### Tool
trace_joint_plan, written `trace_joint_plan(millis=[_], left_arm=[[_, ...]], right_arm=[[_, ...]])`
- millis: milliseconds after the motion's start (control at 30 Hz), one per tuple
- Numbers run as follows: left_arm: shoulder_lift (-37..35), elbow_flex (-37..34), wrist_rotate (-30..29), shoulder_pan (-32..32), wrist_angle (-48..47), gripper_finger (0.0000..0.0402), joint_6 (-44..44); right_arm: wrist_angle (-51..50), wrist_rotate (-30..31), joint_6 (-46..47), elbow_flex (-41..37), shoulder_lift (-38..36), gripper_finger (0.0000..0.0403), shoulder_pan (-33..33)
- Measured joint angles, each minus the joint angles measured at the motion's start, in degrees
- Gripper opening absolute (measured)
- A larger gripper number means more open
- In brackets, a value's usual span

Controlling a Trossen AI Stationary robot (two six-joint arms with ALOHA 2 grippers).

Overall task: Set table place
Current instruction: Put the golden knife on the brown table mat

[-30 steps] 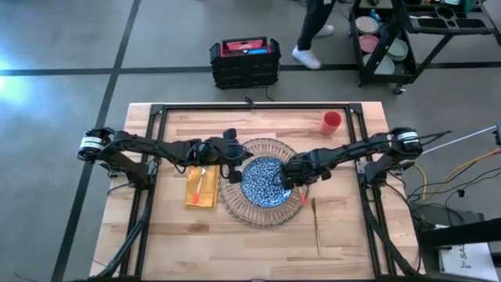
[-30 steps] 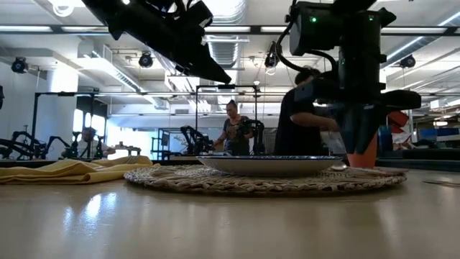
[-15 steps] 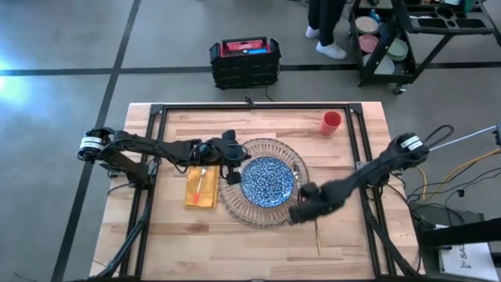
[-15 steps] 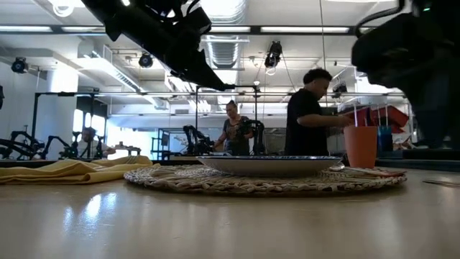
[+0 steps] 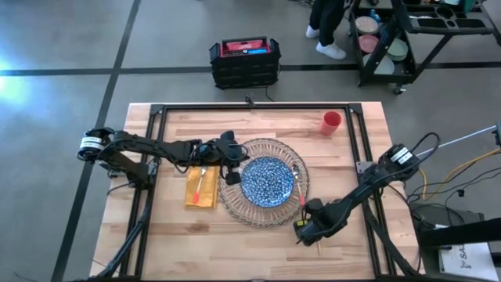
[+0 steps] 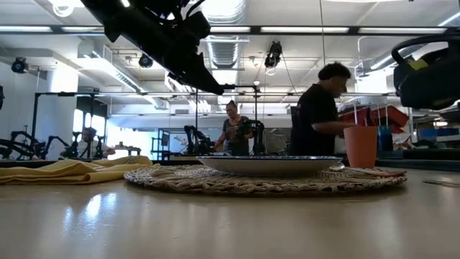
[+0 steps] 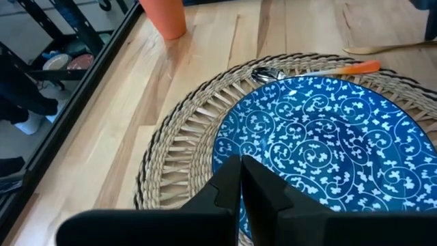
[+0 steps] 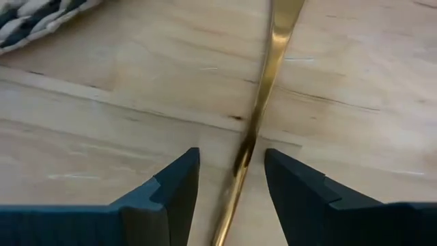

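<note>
A blue-patterned plate [image 5: 268,180] sits on a round woven charger [image 5: 235,200] in the middle of the table [image 5: 180,235]. An orange-handled spoon [image 7: 307,70] lies on the charger's right rim. A yellow napkin [image 5: 202,188] lies left of the charger, and the red cup [image 5: 331,122] stands at the far right. My left gripper [image 7: 240,184] hangs shut above the plate's left edge. My right gripper [image 8: 232,181] is open, low over the table near its front right. Its fingers stand on either side of a thin golden cutlery piece [image 8: 263,89], without touching it.
A black frame rail [image 5: 156,125] runs round the table's far and side edges. Bare wood lies in front of the charger. Beyond the table stand a black and red case [image 5: 245,61] and a rack of dishes [image 5: 391,39], and people [image 6: 316,111] show there.
My right gripper has left the plate's right rim and gone toward the table's near right corner, down to the golden cutlery piece, which now lies between its fingers. A person behind the table has walked to the right.
</note>
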Motion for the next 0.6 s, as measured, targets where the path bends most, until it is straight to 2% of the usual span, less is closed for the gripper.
trace_joint_plan(millis=[133,300,467,600], left_arm=[[0.00,0.00,-0.01,0.06,0.14,0.0000,0.06],[0.00,0.00,-0.03,0.15,0.15,0.0000,0.13],[0.02,0.00,-0.16,0.26,0.15,0.0000,0.21],[0.02,0.00,-0.18,0.65,0.24,0.0000,1.26]], right_arm=[[0.54,-0.55,-0.74,0.17,1.82,0.0129,0.25],[1.73,0.34,-3.72,0.07,1.20,0.0020,-0.23],[0.65,2.58,-3.65,-0.26,-1.33,0.0005,-0.10],[-0.62,7.97,-3.08,-0.41,-5.16,0.0003,-0.62]])
